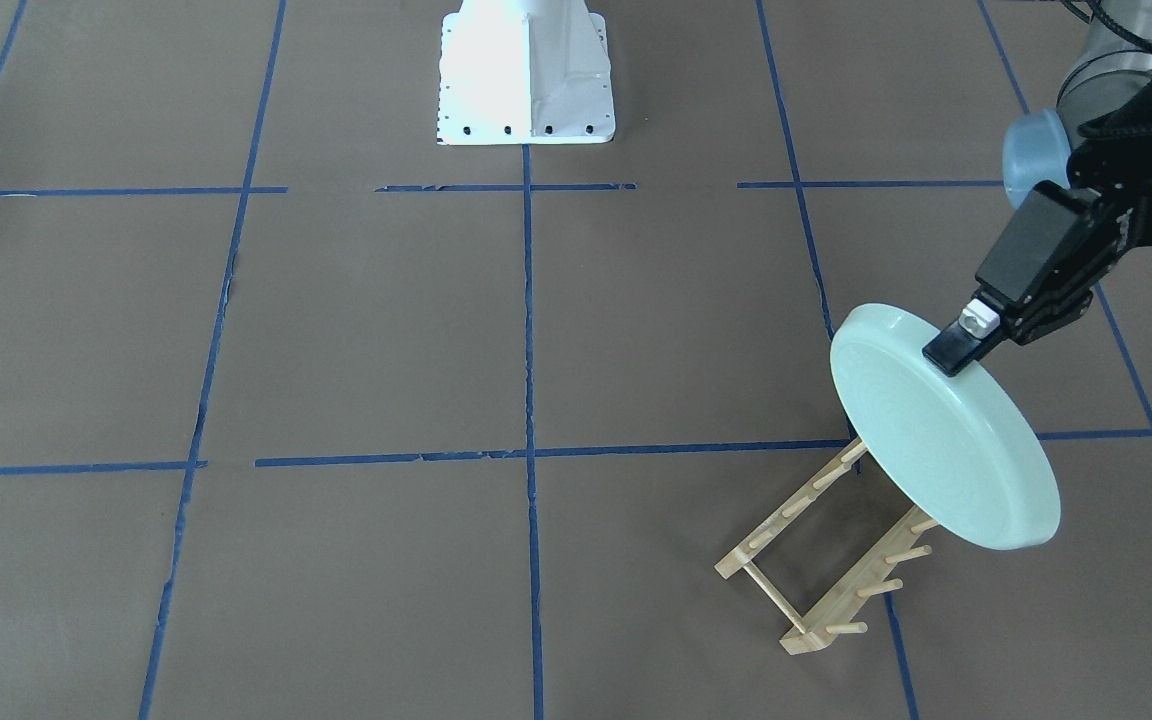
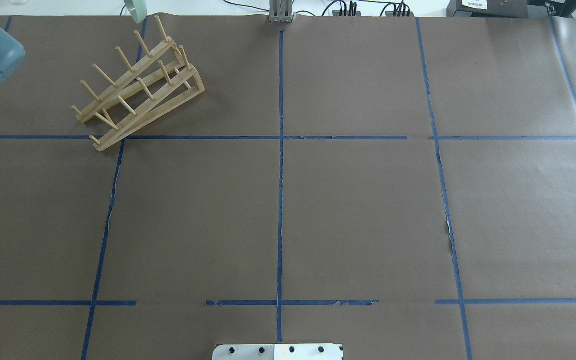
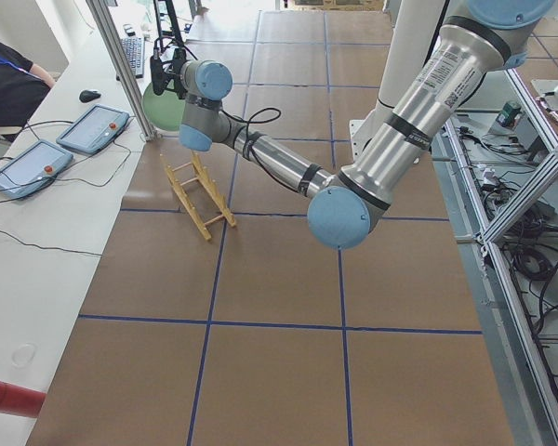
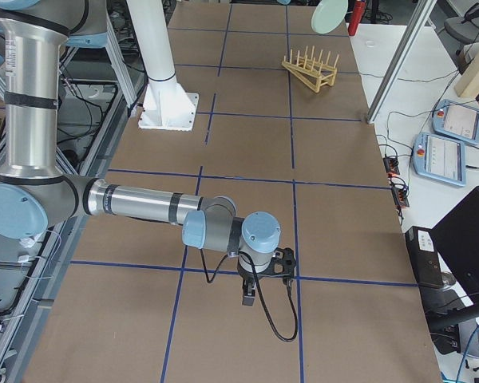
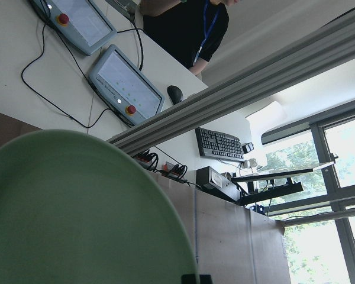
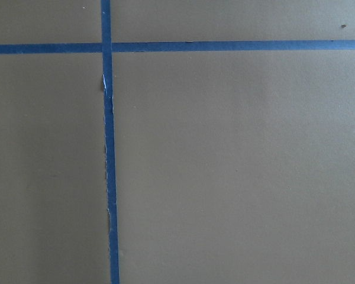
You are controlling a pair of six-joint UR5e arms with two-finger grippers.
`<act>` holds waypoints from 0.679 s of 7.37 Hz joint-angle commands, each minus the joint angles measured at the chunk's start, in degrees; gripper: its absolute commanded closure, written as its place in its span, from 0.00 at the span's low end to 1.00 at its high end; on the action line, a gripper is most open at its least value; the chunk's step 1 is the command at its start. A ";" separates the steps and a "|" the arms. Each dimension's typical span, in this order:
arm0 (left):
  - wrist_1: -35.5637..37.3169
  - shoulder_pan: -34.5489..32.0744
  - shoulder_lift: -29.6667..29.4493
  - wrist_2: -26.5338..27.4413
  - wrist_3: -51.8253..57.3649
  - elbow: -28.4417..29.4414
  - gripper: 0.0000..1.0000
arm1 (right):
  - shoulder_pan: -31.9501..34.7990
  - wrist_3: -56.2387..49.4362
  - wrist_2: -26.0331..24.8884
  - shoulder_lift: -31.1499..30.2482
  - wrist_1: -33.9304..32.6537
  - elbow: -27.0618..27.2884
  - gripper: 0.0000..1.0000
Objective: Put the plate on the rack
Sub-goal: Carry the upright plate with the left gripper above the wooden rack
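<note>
The left gripper (image 1: pixel 958 352) grasped the tilted plate (image 1: pixel 936 440) by its rim, airborne near the rack (image 1: pixel 826 560), not yet slotted.

The table (image 2: pixel 358 210) is viewed from front, above and both ends. The rack (image 1: pixel 841 603) is shared by all four views.

Left arm (image 3: pixel 279 163) stretched toward the far left corner, left gripper (image 1: pixel 948 357) clamped on the plate (image 1: pixel 936 440); right gripper (image 4: pixel 249 299) (grip unclear) pointed down near the right edge.
</note>
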 commanded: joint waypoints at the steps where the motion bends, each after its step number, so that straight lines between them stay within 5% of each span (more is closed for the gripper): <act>1: -7.52 2.59 0.14 6.81 -2.18 4.55 1.00 | -0.02 -0.05 0.00 0.00 0.00 0.00 0.00; 5: -11.85 5.59 0.32 11.05 -2.27 10.54 1.00 | -0.02 0.03 0.00 0.00 0.00 0.00 0.00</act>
